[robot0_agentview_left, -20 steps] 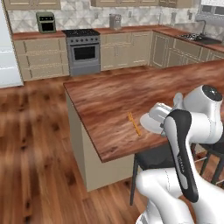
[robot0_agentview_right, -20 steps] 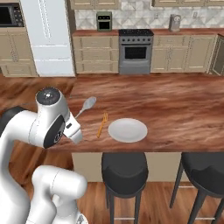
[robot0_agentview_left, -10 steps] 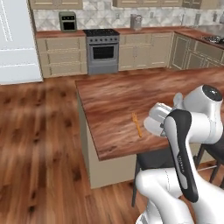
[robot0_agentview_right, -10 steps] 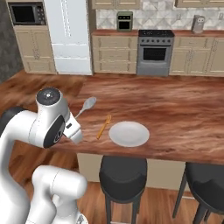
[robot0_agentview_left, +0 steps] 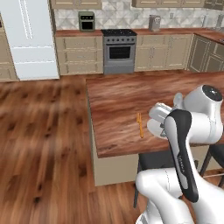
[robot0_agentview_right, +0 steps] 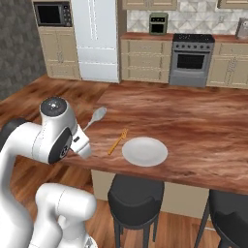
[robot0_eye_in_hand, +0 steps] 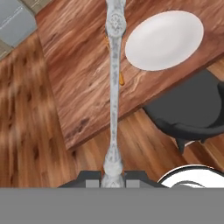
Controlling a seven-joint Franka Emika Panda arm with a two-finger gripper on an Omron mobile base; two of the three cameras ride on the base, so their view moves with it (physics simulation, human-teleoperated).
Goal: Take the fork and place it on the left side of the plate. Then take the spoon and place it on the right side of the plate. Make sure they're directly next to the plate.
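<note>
**Q:** What has shifted since a second ago?

**A:** Everything in both base views has slid sideways, so your base has turned to the left; the fridge (robot0_agentview_left: 28, 37) now stands at the upper left of the left base view; the plate and fork keep the same places relative to one another, so count that as camera motion only.

**Q:** Why do things lie as they do?

**A:** You'll find the plate (robot0_agentview_right: 145, 151) just right of centre in the right base view, near the counter's front edge; the fork (robot0_agentview_right: 117, 141) lies right beside its left rim, which I'd judge as the first half done; the spoon (robot0_eye_in_hand: 114, 87) runs up the middle of the hand view, its handle end pinched between the closed fingers of the gripper (robot0_eye_in_hand: 113, 175); it is held out lengthwise, probably so you can carry it across to the plate's right.

**Q:** What is hard to read?

**A:** The arm covers part of the plate in the left base view; the spoon's bowl is cut off at the hand view's top edge; the fork is half hidden behind the spoon there.
</note>
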